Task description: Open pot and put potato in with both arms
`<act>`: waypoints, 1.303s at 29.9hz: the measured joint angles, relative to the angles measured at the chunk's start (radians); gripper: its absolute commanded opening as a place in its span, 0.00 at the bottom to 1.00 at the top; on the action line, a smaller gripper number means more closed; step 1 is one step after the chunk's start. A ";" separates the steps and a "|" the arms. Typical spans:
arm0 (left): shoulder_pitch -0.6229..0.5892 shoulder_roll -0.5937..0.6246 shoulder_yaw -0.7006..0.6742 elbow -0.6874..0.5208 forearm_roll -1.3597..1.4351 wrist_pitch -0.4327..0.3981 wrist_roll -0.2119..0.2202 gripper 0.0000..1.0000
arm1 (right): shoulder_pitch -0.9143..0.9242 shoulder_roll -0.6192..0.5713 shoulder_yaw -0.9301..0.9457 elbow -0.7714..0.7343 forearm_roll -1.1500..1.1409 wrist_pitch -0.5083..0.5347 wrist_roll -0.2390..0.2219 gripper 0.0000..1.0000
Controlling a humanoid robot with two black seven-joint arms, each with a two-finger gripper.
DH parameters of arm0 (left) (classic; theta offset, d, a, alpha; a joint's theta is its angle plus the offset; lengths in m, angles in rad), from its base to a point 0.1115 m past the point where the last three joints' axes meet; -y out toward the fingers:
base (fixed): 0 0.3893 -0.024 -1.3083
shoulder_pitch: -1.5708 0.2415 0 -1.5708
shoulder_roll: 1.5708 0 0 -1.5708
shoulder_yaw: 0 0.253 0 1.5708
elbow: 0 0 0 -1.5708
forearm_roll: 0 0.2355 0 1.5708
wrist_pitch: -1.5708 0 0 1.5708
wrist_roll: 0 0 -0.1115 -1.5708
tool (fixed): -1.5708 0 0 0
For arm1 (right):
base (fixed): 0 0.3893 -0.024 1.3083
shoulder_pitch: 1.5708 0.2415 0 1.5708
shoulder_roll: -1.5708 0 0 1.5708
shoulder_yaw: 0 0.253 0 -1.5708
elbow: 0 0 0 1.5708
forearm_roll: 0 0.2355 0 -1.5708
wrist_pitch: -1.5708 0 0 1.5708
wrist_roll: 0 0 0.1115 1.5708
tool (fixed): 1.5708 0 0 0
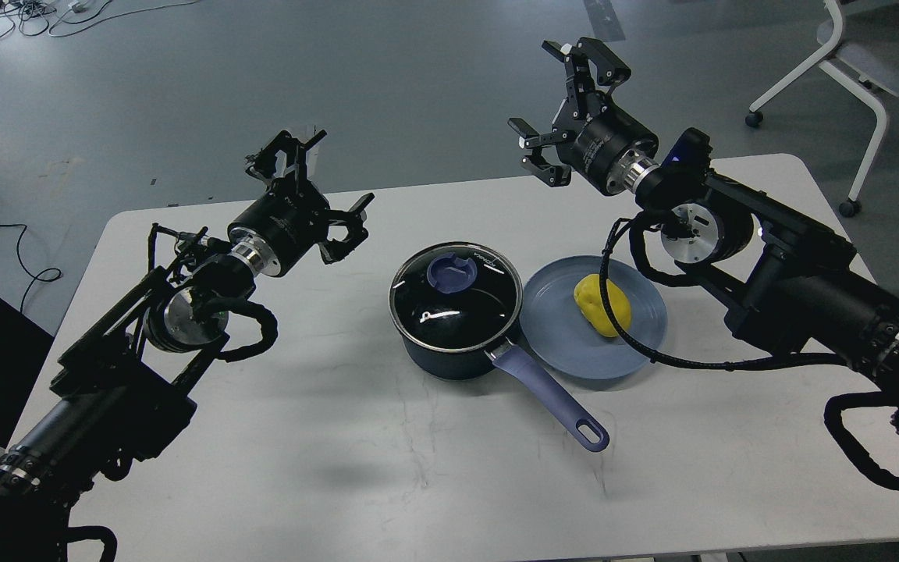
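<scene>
Both end effectors, left (315, 181) and right (555, 109), spread wide, hold nothing.

On the table (340, 468), near its middle: the pot (449, 343), lid (456, 295) on top, handle (551, 406) pointing toward the near right. Just right of the pot, touching or nearly so: the plate (559, 343), with the potato (602, 304) on it, right of its centre. Left of the pot, well apart and raised above the table: the left end effector (313, 187), fingers spread. Behind and above the plate, past the table's far edge: the right end effector (555, 109), fingers spread. Beyond the table, far right, on the floor: a chair (847, 70).
</scene>
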 measured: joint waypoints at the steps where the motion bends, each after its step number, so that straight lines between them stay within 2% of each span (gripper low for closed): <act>1: 0.000 0.000 -0.004 -0.001 0.000 0.000 0.000 0.99 | -0.007 -0.002 0.004 0.000 0.001 0.005 0.000 1.00; 9: 0.002 0.001 -0.044 0.000 -0.002 0.005 -0.018 0.99 | -0.057 -0.007 0.042 0.006 0.005 0.022 -0.001 1.00; 30: 0.041 -0.010 -0.045 0.001 -0.002 0.018 -0.020 0.99 | -0.041 -0.005 0.020 0.003 0.003 0.012 0.003 1.00; 39: 0.039 -0.006 -0.043 0.000 0.010 0.018 -0.021 0.99 | -0.041 -0.040 0.018 0.006 0.002 0.012 0.004 1.00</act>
